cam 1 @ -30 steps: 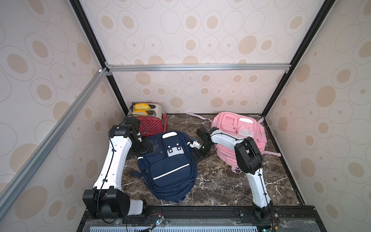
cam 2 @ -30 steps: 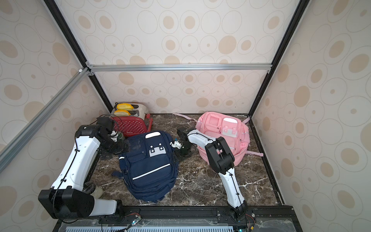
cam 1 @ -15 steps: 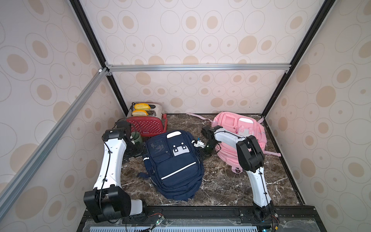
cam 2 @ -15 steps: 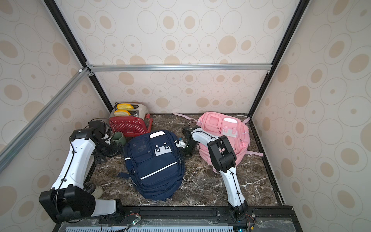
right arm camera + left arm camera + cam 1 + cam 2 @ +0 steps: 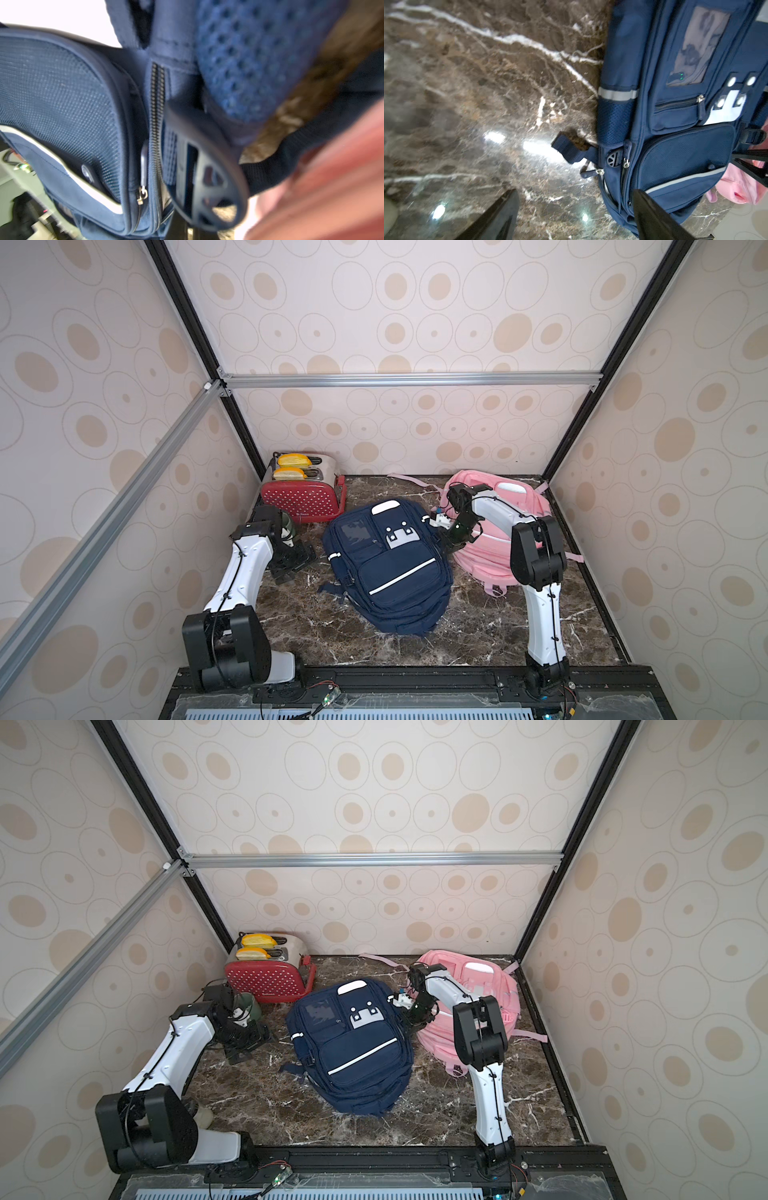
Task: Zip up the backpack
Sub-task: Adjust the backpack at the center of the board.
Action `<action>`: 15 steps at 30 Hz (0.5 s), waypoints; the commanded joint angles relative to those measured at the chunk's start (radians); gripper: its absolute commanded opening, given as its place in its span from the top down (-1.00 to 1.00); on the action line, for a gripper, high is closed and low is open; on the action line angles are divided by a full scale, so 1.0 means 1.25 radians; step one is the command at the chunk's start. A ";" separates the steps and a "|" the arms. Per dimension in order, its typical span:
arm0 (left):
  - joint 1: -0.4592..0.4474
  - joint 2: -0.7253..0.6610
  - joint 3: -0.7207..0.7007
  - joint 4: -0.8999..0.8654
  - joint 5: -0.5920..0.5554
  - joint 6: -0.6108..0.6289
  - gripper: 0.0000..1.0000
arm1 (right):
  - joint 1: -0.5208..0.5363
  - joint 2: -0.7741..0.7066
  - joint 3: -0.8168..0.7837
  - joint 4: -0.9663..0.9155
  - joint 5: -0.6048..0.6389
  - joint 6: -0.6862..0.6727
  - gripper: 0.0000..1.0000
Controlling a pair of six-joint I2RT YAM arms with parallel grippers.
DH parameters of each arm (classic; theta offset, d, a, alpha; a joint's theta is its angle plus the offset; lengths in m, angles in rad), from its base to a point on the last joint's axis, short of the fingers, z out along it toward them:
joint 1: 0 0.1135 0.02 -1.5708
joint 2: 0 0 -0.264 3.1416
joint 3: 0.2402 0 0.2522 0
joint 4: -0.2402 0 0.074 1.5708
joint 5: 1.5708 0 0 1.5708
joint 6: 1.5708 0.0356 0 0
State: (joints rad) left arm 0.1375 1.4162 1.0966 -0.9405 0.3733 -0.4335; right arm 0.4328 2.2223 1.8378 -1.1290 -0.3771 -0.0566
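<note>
The backpack (image 5: pixel 390 568) lies flat in the middle of the table (image 5: pixel 478 635). The left pincer (image 5: pixel 572 192) gapes wide and empty, low beside it, not touching. The right pincer (image 5: pixel 449 543) is closed tight at its right edge; whether it grips anything is hidden.

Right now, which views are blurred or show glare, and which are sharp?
Right wrist view: heavily blurred; the pink fabric backpack is a smear, only the zipper teeth of the navy fabric backpack look fairly crisp. Left wrist view: soft, with white glare patches on the dark marble tabletop. Both top views: sharp, evenly lit.
</note>
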 commanded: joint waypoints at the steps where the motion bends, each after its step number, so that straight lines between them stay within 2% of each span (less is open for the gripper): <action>1: -0.035 0.057 0.014 0.125 0.051 -0.049 -0.72 | 0.001 0.026 0.070 -0.001 0.050 -0.020 0.91; 6: -0.050 0.168 0.020 0.225 0.092 -0.095 -0.59 | 0.001 0.035 0.101 -0.013 0.059 -0.020 0.74; 13: -0.063 0.261 0.033 0.307 0.113 -0.099 -0.54 | 0.001 0.046 0.095 0.005 0.050 -0.016 0.70; 15: -0.069 0.291 0.038 0.325 0.121 -0.107 -0.38 | 0.001 0.050 0.102 0.001 0.047 -0.015 0.70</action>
State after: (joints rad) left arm 0.0654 1.7409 1.1080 -0.5953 0.4950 -0.5442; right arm 0.4362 2.2620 1.9392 -1.1240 -0.3153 -0.0723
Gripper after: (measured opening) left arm 0.707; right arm 0.150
